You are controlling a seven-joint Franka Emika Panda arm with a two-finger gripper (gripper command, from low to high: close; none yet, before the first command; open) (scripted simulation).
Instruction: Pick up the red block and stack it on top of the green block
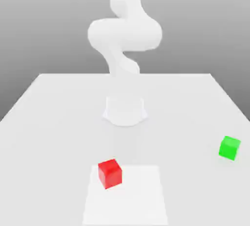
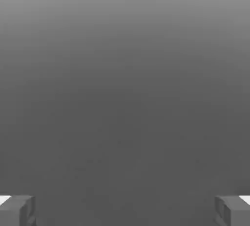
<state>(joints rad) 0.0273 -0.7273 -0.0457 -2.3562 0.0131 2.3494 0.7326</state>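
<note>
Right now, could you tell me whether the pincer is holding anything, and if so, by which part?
Nothing is held. The pincer is open with an empty gap. The red block and the green block both sit on the table, apart.

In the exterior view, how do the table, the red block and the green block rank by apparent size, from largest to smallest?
1. The table, by far the largest.
2. The red block.
3. The green block.
The red block looks only slightly bigger, and it seems nearer the camera, so the two blocks may be equal.
</note>
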